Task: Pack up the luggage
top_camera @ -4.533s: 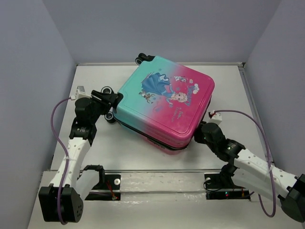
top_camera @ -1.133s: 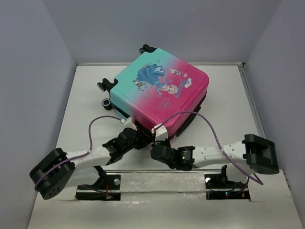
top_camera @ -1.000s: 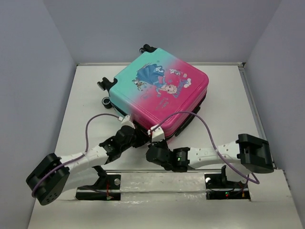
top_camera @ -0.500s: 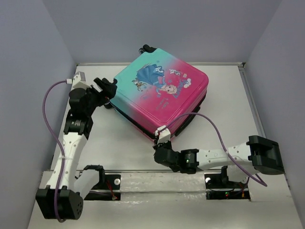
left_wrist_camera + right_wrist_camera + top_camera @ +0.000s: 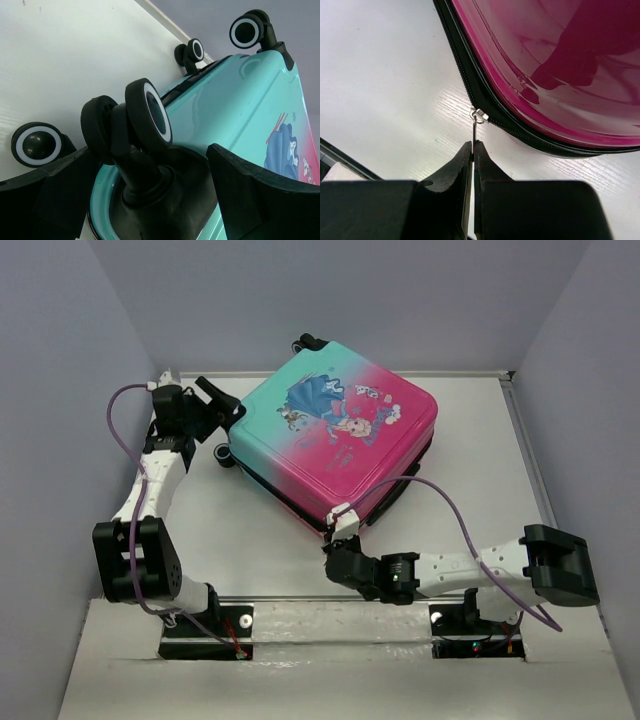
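The luggage [image 5: 335, 440] lies flat and closed on the table, its teal-to-pink lid with the cartoon princess facing up. My left gripper [image 5: 222, 405] is open at its teal wheel corner. In the left wrist view a black caster wheel [image 5: 145, 125] and its stem stand between the spread fingers [image 5: 250, 195] of that gripper [image 5: 150, 200], with no touch visible. My right gripper [image 5: 335, 533] is at the near pink edge, shut on the metal zipper pull [image 5: 475, 131]. The pull hangs from the slider [image 5: 480, 115] on the black zipper band, just ahead of the gripper [image 5: 472, 145].
Grey walls enclose the white table [image 5: 200, 530] on the left, back and right. A metal rail [image 5: 340, 615] with both arm bases runs along the near edge. The right arm's purple cable [image 5: 450, 515] loops over the table beside the luggage.
My left arm has swung from the luggage's near edge up to the far-left wheel corner, and its gripper has opened. The right gripper stays shut at the near edge, shifted slightly right.
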